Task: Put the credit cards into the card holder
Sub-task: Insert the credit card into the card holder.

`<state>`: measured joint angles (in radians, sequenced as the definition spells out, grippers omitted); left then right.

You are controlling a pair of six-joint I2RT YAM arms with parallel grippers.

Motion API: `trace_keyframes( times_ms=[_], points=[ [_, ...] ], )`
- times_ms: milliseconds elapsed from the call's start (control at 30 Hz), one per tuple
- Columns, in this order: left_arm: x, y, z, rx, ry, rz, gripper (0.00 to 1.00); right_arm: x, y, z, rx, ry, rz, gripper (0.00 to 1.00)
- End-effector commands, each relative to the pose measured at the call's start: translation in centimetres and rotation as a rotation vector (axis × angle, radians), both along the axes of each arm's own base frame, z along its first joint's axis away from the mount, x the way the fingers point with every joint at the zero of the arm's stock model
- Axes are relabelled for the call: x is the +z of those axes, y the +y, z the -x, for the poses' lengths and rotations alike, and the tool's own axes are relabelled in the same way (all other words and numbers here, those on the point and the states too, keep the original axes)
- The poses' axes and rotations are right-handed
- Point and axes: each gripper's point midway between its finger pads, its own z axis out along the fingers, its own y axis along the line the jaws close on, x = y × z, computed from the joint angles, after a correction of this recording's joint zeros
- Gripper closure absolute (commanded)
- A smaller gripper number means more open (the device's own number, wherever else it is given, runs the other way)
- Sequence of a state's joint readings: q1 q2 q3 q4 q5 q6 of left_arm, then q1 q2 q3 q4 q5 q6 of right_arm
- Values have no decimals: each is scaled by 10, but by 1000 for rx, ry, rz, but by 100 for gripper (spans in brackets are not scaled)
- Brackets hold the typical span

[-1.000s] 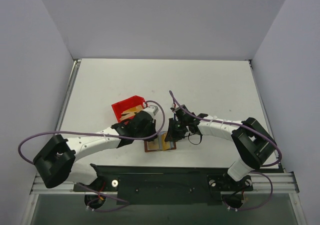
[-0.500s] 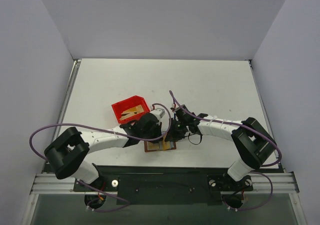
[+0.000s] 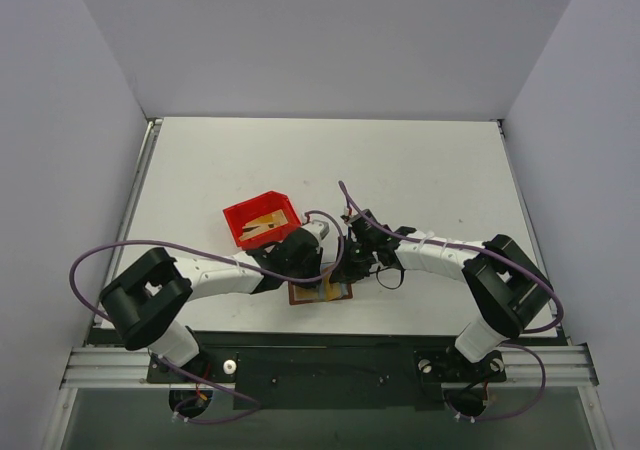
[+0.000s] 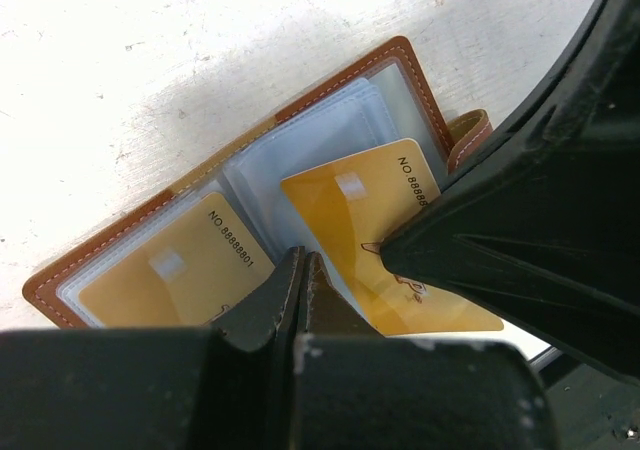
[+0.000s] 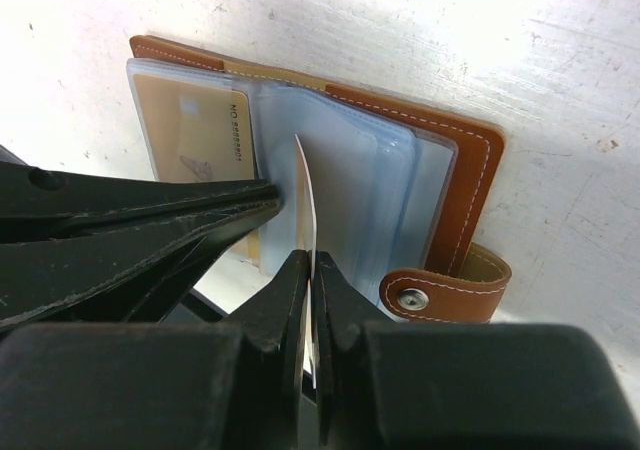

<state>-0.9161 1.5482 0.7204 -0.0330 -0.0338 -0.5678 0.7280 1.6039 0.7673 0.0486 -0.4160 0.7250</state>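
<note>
The brown card holder [image 4: 396, 54] lies open near the table's front edge, its light blue pocket panels up. One gold credit card [image 4: 175, 275] sits inside a left pocket. My right gripper [image 5: 311, 260] is shut on a second credit card [image 5: 304, 195], held on edge with its far end at the pocket panels [image 5: 365, 185]; the same card [image 4: 350, 210] shows face-on in the left wrist view. My left gripper [image 4: 301, 257] is shut with nothing in it, its tips on the panels beside that card. From above both grippers [image 3: 322, 270] [image 3: 346, 272] crowd over the card holder [image 3: 322, 294].
A red plastic bin [image 3: 240, 217] stands just behind and left of the card holder, with more gold cards [image 3: 264, 227] lying in it. The holder's snap tab [image 5: 440, 292] sticks out on its right side. The table's front rail [image 3: 320, 355] runs close below.
My left gripper has come down at the card holder. The right gripper has kept still with its card.
</note>
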Motion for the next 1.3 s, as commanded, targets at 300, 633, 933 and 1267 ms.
trace_keyframes(
  times_ms=[300,633,933,1267],
  points=[
    [-40,31,19,27,73,-127,100,10,-13,-4,-6,-54,59,100],
    [-58,42,34,50,123,-132,100,50,-19,-13,-35,-133,-60,100],
    [-58,42,36,47,123,-132,100,35,-37,-10,-59,-80,-32,100],
    [-58,43,37,52,124,-133,100,24,-36,-10,-55,-58,-16,100]
  ],
)
